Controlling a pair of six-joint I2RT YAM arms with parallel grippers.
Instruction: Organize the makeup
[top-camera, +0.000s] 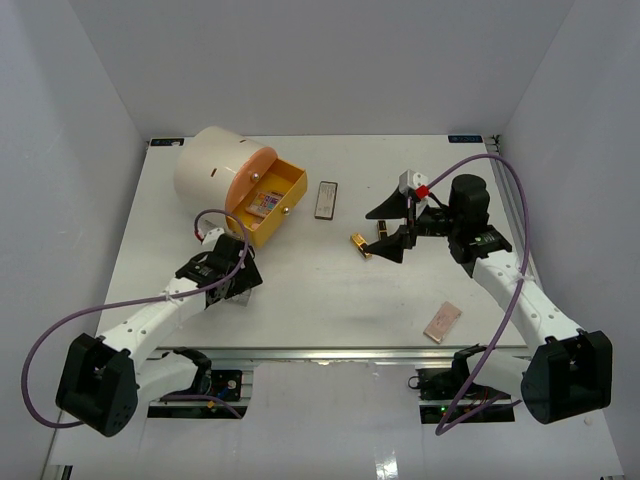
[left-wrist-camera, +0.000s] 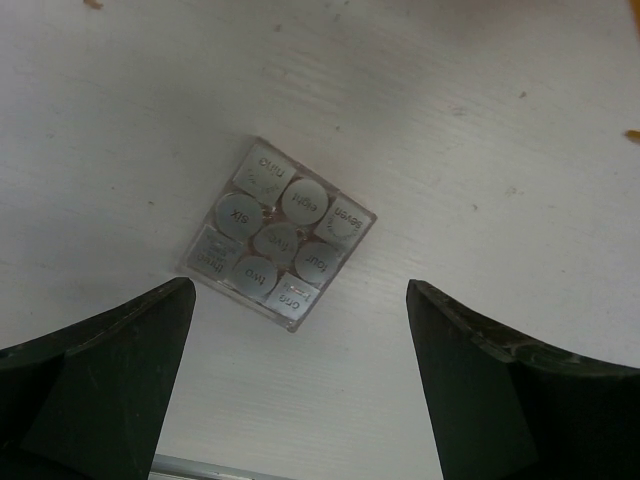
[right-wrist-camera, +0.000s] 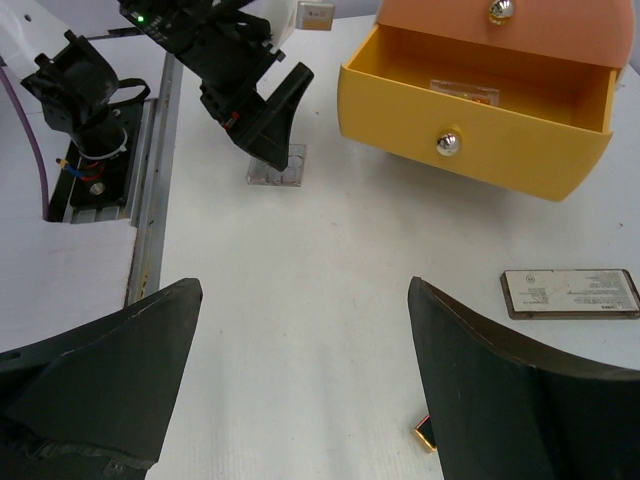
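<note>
A clear square palette (left-wrist-camera: 277, 232) with nine grey pans lies flat on the white table. My left gripper (left-wrist-camera: 298, 285) hangs open just above its near corner, and its fingers touch nothing. From the right wrist view the same palette (right-wrist-camera: 277, 166) sits under the left gripper (right-wrist-camera: 262, 105). My right gripper (top-camera: 388, 228) is open over bare table, holding nothing. A gold-and-black lipstick (top-camera: 360, 245) lies beside its lower finger. A grey palette (top-camera: 326, 198) rests near the drawer. A pinkish palette (top-camera: 442, 322) lies at the front right. A multicolour palette (top-camera: 263, 203) is inside the drawer.
The cream cylinder (top-camera: 212, 165) lies on its side at the back left. Its yellow drawer (top-camera: 290, 196) is pulled out, with an orange drawer front (right-wrist-camera: 560, 30) above it. The table's front rail (top-camera: 330, 353) runs between the arm bases.
</note>
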